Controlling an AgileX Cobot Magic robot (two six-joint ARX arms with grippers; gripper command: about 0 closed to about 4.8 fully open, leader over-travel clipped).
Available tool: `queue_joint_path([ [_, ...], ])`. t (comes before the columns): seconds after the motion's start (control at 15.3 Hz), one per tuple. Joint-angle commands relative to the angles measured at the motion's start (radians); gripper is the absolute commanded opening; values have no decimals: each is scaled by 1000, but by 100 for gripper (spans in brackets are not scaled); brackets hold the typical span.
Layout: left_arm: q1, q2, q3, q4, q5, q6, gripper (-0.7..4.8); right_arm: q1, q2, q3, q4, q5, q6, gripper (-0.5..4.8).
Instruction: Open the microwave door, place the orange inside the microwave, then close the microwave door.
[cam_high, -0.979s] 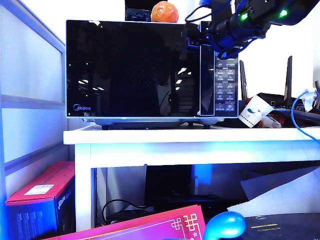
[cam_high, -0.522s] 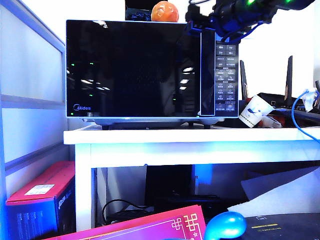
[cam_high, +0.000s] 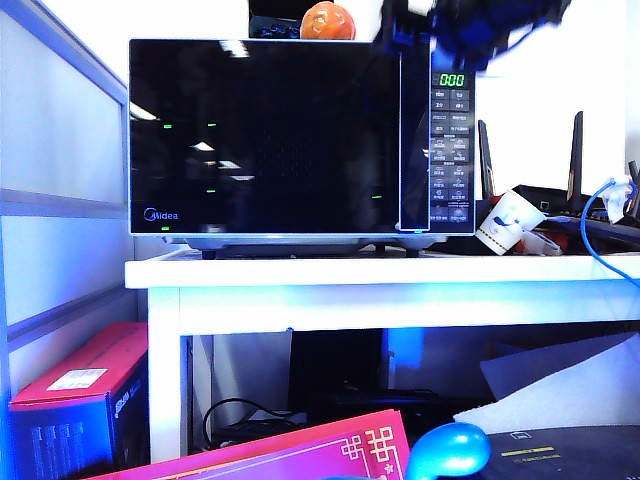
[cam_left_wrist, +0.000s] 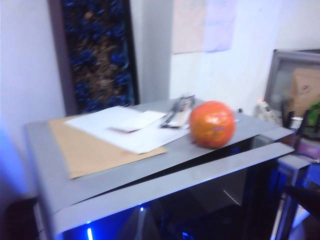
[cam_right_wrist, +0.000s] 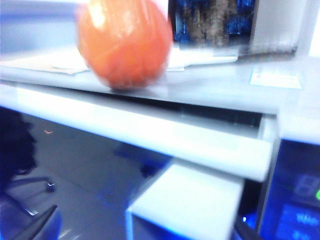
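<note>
The microwave (cam_high: 452, 150) stands on the white table (cam_high: 380, 272), its display lit. Its black glass door (cam_high: 265, 135) stands slightly ajar; in the left wrist view the door's silver top edge (cam_left_wrist: 175, 182) is parted from the body, and the right wrist view shows that edge (cam_right_wrist: 150, 132) too. The orange (cam_high: 328, 20) sits on the microwave's top (cam_left_wrist: 212, 124), close in the blurred right wrist view (cam_right_wrist: 124, 42). My right gripper (cam_high: 408, 28) hovers at the door's upper right corner; its dark fingertips (cam_right_wrist: 35, 222) stand far apart, holding nothing. My left gripper is out of view.
White papers (cam_left_wrist: 125, 127) and a brown envelope (cam_left_wrist: 95, 152) lie on the microwave top beside the orange. A paper cup (cam_high: 505, 220), router antennas (cam_high: 577, 160) and a blue cable (cam_high: 600, 230) crowd the table's right. A partition (cam_high: 60, 150) stands left; a red box (cam_high: 85, 385) below.
My right arm has risen from the door's handle strip to above the microwave's top corner. The door has swung out a little, and the display now shows.
</note>
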Motion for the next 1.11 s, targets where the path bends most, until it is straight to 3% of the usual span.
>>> queue_joint_path([
  [0.07,-3,33,3,76,18,3,-5,11,-37,15,80,-63,-9,377],
  [0.39,-7,110,3,162,18,0,-5,11,-50,15,83,-119,-10,368],
  [0.72,-7,120,3,185,18,-3,-5,11,-72,16,126,84,-93,368],
  [0.91,-7,123,3,187,18,-3,-5,7,-75,16,132,117,-112,368],
  [1.11,-7,130,3,191,18,-3,-5,1,-74,16,114,249,-124,367],
])
